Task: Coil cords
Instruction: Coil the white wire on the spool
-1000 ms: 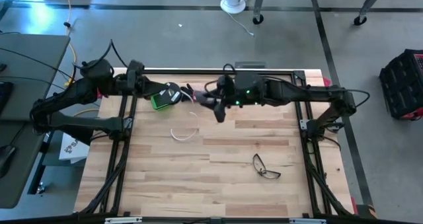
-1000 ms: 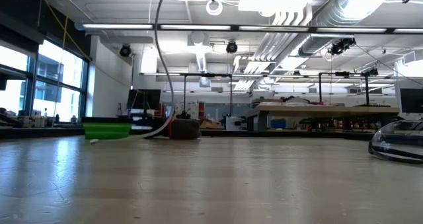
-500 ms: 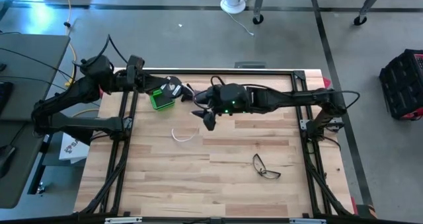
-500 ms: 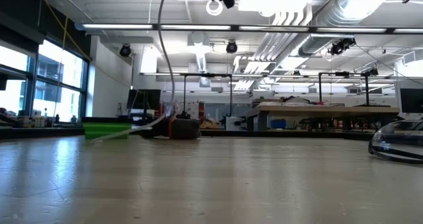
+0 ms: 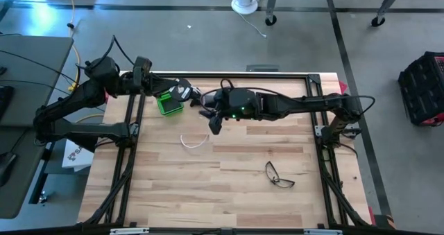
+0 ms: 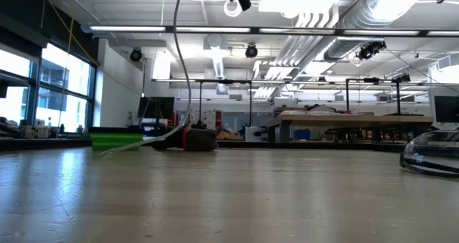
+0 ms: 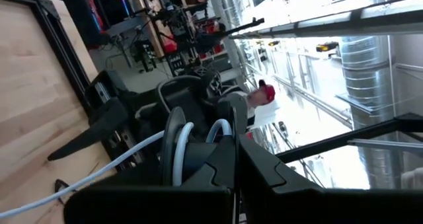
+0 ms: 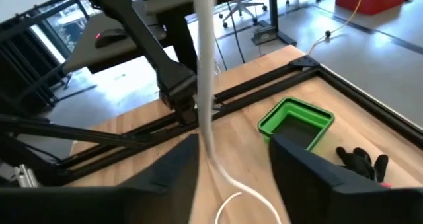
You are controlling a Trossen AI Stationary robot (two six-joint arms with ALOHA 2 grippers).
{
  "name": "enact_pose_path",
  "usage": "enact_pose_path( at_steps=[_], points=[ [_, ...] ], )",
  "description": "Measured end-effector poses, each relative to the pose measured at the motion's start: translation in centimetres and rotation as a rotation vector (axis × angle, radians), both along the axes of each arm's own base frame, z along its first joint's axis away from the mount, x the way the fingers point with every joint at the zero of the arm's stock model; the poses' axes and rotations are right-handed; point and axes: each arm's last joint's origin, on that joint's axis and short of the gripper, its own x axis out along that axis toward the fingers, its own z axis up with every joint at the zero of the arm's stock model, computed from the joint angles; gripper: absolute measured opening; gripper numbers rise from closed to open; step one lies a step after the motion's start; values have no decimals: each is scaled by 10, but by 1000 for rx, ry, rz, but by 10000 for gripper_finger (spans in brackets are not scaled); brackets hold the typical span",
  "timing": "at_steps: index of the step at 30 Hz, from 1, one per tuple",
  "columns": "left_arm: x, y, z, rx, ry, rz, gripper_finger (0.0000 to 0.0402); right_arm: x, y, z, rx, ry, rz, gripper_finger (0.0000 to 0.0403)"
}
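The left gripper (image 5: 179, 91) is positioned at the far left of the counter (image 5: 229, 186), just beside and partly above the green tray (image 5: 168, 104). In the left wrist view its fingers (image 7: 264, 174) are clamped on the round black reel (image 7: 180, 151), which stands on edge between them with white cord wound in its groove. The white cord (image 5: 194, 139) leaves the reel, and a loose curved portion lies flat on the counter nearer than the tray, between the two arms. The green tray rests on the far left of the counter, close to the black frame rail (image 5: 229, 74). In the low view the tray (image 6: 116, 140) shows at the far edge with a strand of cord (image 6: 179, 64) rising steeply from that area toward the top of the picture. The right gripper (image 5: 212, 118) is extended from the right side to the counter's far centre, just right of the reel and raised above the surface. In the right wrist view its fingers (image 8: 310, 178) stand apart, with the cord (image 8: 205, 85) running taut between them and curving onto the counter below. A pair of eyeglasses (image 5: 279, 175) lies on the near right of the counter, well apart from both arms.
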Motion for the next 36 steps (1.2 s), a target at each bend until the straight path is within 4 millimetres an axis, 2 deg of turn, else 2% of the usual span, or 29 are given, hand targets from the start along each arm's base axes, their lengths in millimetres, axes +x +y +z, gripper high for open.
enact_pose_path(
  at_steps=[5, 13, 17, 26, 31, 36],
  points=[
    [0, 0, 0, 0, 0, 1, 0, 0, 0, 1, 1, -8, -1, 93],
    [0, 0, 0, 0, 0, 1, 0, 1, 2, 2, 2, -23, 8, 55],
    [0, 0, 0, 0, 0, 1, 0, 1, 4, 4, -3, -45, 16, 11],
    [4, 3, -2, 4, 14, 56, 0, 3, 20, 11, -16, -118, 62, 2],
    [23, 10, -10, -18, 59, 78, 0, 5, 27, 16, -38, -180, 86, 1],
    [43, 14, -6, -19, -35, 45, 0, 6, 28, 19, -38, -211, 88, 1]
  ],
)
